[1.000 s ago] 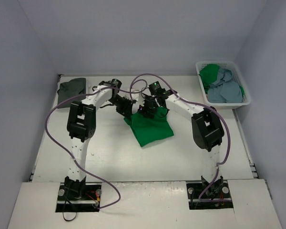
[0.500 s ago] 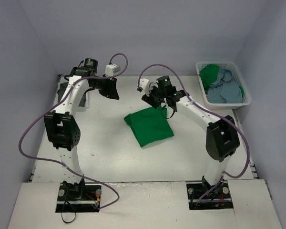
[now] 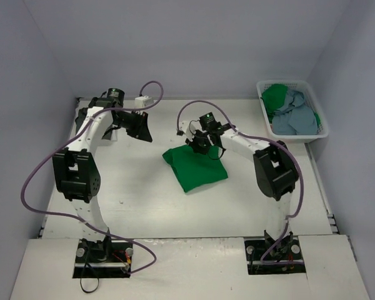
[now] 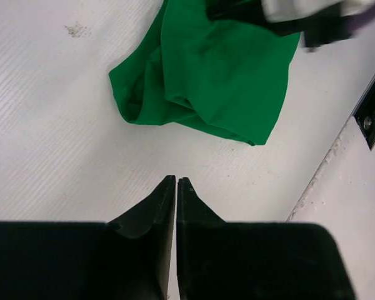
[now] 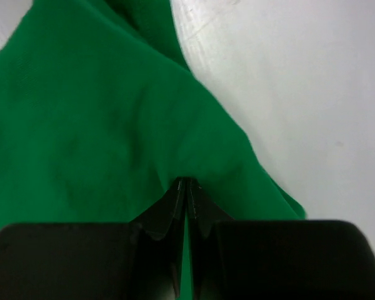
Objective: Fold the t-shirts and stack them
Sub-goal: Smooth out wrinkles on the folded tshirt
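Bright green soft cloth t-shirt (image 3: 195,169), folded, lay central on desk (image 3: 137,187), judged light, limp, best taken by an edge; right claw (image 5: 186,185) closed, empty, just over its 12 o'clock edge; left claw (image 4: 176,181) closed, empty.

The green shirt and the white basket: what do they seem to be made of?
The green shirt looks like soft matte cloth, perhaps cotton: it creases and bunches at its folds. The white basket looks like stiff plastic: thin straight walls, seemingly perforated.
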### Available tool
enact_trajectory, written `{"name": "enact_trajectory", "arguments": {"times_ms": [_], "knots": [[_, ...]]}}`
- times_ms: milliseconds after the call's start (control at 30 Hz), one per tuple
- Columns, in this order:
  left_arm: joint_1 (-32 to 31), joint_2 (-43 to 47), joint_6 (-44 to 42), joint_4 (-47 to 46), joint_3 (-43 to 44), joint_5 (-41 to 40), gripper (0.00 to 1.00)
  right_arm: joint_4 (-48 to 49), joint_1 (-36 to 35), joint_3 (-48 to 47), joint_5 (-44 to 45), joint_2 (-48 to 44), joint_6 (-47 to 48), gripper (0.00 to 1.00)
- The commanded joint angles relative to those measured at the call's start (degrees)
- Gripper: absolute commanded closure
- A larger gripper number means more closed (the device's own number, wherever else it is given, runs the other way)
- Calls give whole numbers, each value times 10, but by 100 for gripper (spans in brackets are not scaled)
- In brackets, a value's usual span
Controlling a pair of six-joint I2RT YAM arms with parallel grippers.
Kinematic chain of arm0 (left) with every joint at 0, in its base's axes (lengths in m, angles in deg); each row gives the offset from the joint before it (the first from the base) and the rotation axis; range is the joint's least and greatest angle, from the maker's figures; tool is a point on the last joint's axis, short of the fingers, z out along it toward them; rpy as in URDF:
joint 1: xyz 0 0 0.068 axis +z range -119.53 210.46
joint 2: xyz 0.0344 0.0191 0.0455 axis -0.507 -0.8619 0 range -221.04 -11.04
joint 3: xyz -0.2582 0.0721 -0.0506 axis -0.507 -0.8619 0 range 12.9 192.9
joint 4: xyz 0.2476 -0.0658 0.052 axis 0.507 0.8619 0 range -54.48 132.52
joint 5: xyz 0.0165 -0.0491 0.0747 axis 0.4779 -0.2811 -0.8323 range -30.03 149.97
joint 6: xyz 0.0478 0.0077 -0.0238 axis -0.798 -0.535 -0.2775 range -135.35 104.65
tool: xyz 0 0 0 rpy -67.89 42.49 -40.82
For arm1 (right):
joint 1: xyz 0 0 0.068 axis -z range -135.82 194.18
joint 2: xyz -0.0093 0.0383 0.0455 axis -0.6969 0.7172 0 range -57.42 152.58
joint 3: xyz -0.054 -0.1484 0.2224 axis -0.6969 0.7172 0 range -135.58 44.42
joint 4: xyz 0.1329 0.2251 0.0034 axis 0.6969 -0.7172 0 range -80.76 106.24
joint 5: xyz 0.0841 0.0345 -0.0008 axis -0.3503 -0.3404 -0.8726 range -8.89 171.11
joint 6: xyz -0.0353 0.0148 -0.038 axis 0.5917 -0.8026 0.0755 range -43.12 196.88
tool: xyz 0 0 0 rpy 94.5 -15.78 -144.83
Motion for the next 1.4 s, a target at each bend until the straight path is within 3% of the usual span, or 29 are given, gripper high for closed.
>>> {"name": "enact_trajectory", "arguments": {"times_ms": [0, 267, 567, 600, 633, 667, 733, 800, 867, 933, 1000, 1033, 1167, 1367], "knots": [[39, 58, 5, -13, -1, 44, 100, -6, 2, -45, -43, 43, -5, 99], [71, 64, 0, -11, -71, 92, 100, -6, -1, -90, -49, 115, -10, 100], [52, 32, 10, -2, -96, 125, 100, 8, -2, -65, 0, 59, -34, 96], [47, 30, 15, -9, -101, 130, 100, 9, -2, -64, 12, 52, -38, 95], [45, 30, 47, -34, -121, 147, 100, 15, -1, -62, 34, 31, -52, 85], [44, 31, 64, -50, -135, 147, 100, 15, -1, -62, 35, 31, -52, 85], [40, 33, 94, -87, -167, 153, 100, 23, 0, -54, 57, 4, -66, 72], [32, 34, 126, -132, -208, 154, 100, 30, 1, -47, 65, -14, -71, 68], [29, 29, 151, -157, -233, 158, 80, 31, 1, -42, 69, -35, -78, 66], [25, 25, 163, -178, -249, 161, 68, 31, 2, -41, 72, -50, -82, 66], [23, 18, 207, -211, -265, 166, 64, 30, 2, -35, 67, -57, -87, 67], [22, 14, 238, -247, -272, 175, 62, 30, 2, -30, 57, -61, -87, 72], [9, 4, 282, -309, -293, 178, 60, 11, 1, -22, 12, -56, -77, 88], [-16, -38, 313, -358, -298, 175, 58, -13, -6, -14, -43, -13, -69, 94]]}}
